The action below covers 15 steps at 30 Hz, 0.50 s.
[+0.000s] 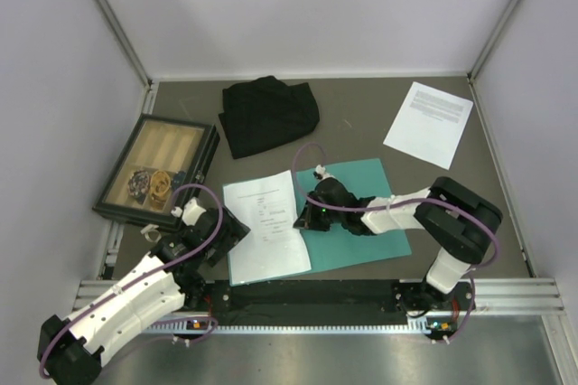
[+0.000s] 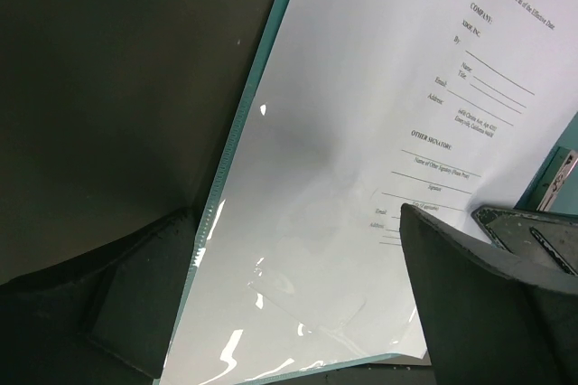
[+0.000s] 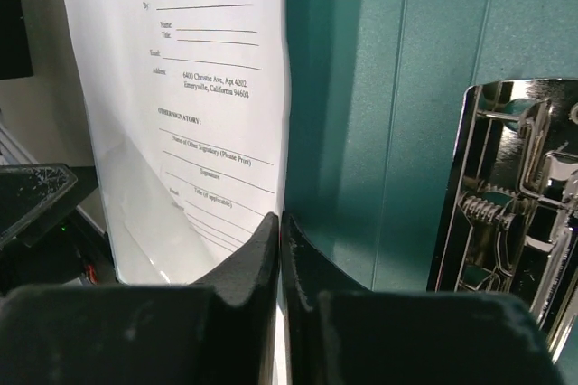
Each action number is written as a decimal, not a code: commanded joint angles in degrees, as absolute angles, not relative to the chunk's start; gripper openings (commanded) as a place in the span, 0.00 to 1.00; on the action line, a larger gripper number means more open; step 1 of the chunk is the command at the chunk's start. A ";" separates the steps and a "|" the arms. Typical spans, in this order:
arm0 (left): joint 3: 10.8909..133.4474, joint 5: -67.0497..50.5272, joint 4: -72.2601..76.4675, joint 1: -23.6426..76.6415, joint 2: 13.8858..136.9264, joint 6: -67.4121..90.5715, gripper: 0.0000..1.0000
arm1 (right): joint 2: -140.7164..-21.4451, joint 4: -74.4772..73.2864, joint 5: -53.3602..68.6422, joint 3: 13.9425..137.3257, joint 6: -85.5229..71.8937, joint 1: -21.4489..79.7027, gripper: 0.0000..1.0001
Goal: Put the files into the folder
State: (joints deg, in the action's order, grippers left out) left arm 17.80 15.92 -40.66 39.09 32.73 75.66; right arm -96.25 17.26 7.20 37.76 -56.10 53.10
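At the folder's spine, the right gripper had its fingers pressed together, and the right edge of the near sheet ran down into the seam between them, so it looked to be nipping that edge. This sheet lay on the open folder's left leaf, its long axis running away from the arms, its left edge just inside the teal border. The left gripper hung low over the sheet's near left part, its fingers spread wide and holding nothing.

The far sheet lay flat on the table, well apart from the folder, away and to the right of the right gripper. Its long axis ran front to back, tilted toward the far right. The right arm was clearly the nearer one; the left would have had to cross the whole folder.

Nothing stood between the right gripper and that sheet, though a flat sheet on a bare table would likely be hard to lift by an edge. The right forearm lay across the bare right leaf, and the clip sat just right of the fingers. The cloth lay beyond the folder, the tray well to the left, neither in the way
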 commanded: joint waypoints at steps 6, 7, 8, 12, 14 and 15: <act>19.07 16.25 -38.76 39.11 35.41 72.96 0.99 | -86.15 1.69 2.73 44.11 -44.40 55.55 0.67; 19.68 16.61 -38.85 39.11 36.03 71.91 0.99 | -83.52 -3.29 1.85 45.17 -42.73 55.55 0.71; 20.82 16.87 -39.02 39.11 36.64 71.46 0.99 | -82.28 -6.12 0.19 48.05 -39.15 55.55 0.75; 23.11 18.28 -37.18 39.20 40.50 67.68 0.99 | -79.19 -19.14 -6.06 55.18 -30.87 54.85 0.91; 25.82 19.86 -37.44 39.11 41.92 65.05 0.99 | -78.05 -21.61 -6.50 56.25 -27.62 53.71 0.92; 27.41 20.56 -39.62 39.11 43.32 63.04 0.99 | -77.79 -21.71 -5.81 55.99 -26.90 52.05 0.92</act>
